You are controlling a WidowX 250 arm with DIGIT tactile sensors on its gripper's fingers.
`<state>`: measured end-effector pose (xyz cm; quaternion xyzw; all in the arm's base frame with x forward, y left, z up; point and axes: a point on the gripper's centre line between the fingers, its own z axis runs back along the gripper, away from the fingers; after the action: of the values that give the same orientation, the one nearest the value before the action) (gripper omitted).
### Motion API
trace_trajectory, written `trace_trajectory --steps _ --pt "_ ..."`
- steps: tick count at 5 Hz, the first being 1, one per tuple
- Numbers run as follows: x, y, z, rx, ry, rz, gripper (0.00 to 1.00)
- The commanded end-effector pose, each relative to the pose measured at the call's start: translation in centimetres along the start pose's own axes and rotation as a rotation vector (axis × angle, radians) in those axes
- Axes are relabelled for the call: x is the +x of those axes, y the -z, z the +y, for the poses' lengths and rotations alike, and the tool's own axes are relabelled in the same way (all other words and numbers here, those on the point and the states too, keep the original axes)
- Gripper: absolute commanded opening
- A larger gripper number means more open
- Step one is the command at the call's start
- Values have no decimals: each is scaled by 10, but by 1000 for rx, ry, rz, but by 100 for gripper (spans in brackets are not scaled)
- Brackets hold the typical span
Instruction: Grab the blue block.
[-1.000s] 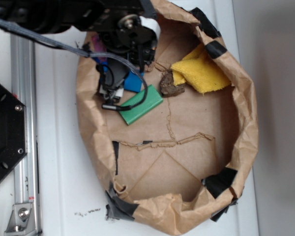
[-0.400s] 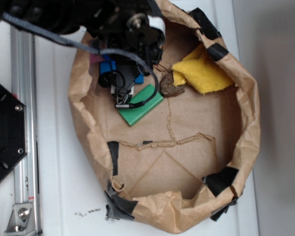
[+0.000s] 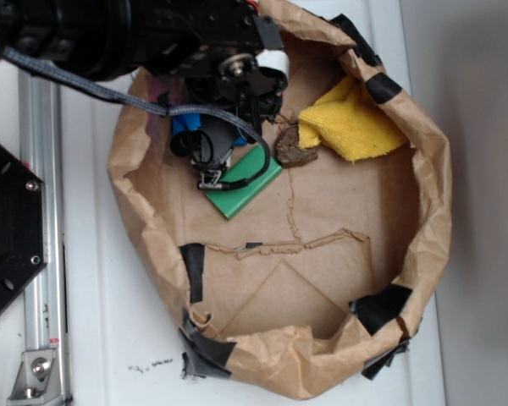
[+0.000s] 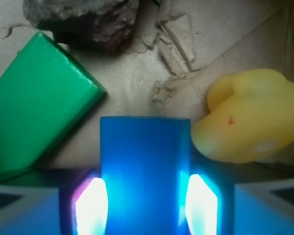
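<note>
Blue block point(image 4: 144, 161) sits squarely between the two gripper point(image 4: 146, 205) fingers in the wrist view, both pads point(image 4: 91, 208) flush against its sides — clamped on it as far as I can tell; glare on the pads hides the actual contact line. In the exterior view only a sliver of the block point(image 3: 184, 123) shows under the black gripper body point(image 3: 210, 165), near the upper-left wall of the brown paper tray point(image 3: 432, 220).

Green slab point(image 3: 244, 188) lies flat on the tray floor, just beside the block, angled diagonally; in the wrist view its corner point(image 4: 36, 103) points toward the block's upper left edge, small gap between them.

Yellow rubber duck point(image 4: 247, 120) is just right of the block in the wrist view, close to touching. Rough brown rock point(image 3: 294, 145) sits beyond the green slab, next to a yellow cloth point(image 3: 351, 121) bunched against the upper-right tray wall.

Arm cable point(image 3: 254, 165) loops down over the green slab. Tray rests on the white bench point(image 3: 102, 296), black tape on its rim.
</note>
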<state>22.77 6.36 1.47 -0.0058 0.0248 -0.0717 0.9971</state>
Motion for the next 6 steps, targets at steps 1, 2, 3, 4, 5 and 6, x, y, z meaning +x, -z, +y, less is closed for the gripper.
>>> trace_trajectory --steps 1,2,3,4,5,6 --pt "0 -45 -10 -34 -18 -129 0" --pt "17 -96 -31 -74 -73 -205 0" --pt "28 -144 -50 -102 -77 -201 0" --pt "32 -135 -61 -80 -57 -165 0" --pt "31 -129 -60 -49 -45 -136 0" --pt "11 -113 -39 -17 -50 -114 100"
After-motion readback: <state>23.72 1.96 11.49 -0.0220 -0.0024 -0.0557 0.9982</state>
